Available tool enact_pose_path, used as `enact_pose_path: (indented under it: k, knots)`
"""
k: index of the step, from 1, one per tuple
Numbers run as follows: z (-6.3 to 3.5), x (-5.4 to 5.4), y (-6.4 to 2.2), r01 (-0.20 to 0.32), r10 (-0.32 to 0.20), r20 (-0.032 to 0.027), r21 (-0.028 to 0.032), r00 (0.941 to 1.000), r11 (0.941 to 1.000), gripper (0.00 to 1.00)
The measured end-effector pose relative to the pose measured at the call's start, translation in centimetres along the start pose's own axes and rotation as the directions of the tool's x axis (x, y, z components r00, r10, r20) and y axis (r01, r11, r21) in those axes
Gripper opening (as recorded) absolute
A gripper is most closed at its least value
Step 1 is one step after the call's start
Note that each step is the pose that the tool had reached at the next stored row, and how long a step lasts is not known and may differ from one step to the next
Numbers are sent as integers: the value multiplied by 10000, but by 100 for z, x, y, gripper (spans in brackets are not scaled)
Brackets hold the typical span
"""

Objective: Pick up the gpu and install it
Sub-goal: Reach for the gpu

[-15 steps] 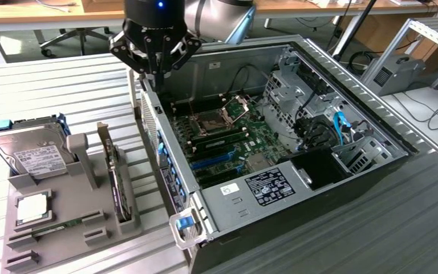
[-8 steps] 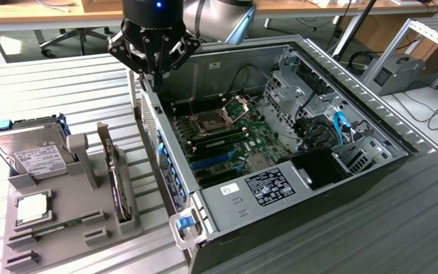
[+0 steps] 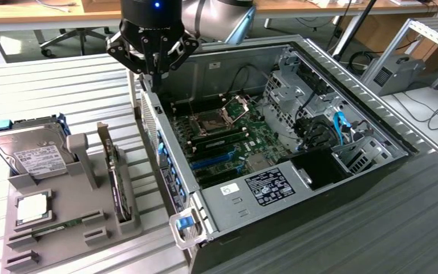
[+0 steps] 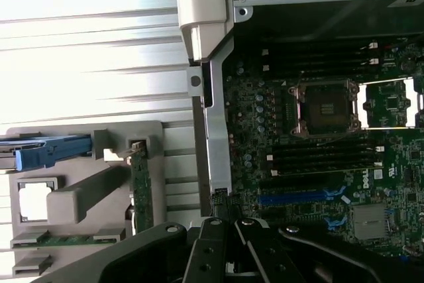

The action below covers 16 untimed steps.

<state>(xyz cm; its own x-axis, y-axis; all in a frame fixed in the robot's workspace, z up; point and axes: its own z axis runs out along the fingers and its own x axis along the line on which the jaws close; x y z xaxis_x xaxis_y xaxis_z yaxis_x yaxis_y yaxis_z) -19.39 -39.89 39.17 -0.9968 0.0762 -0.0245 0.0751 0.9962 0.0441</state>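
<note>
The gpu stands on edge in a slot of the grey holder, to the exterior view's left of the open computer case. In the wrist view the gpu shows edge-on as a thin green card. My gripper hangs over the far end of the case's left wall, well above and beyond the gpu. Its fingers are shut together with nothing between them. The gripper has its dark linkages over the motherboard's edge. The motherboard lies inside the case with blue card slots, and a blue card slot is in the wrist view.
The holder also carries a hard drive in a blue frame, a processor chip and a memory stick. The case has a power supply and drive cages. All stand on a slatted metal table.
</note>
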Motion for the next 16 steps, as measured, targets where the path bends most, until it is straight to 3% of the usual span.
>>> enact_pose_path:
  k: [16]
  knots:
    - [1,41,-3,0,0,0,0,10000,10000,11]
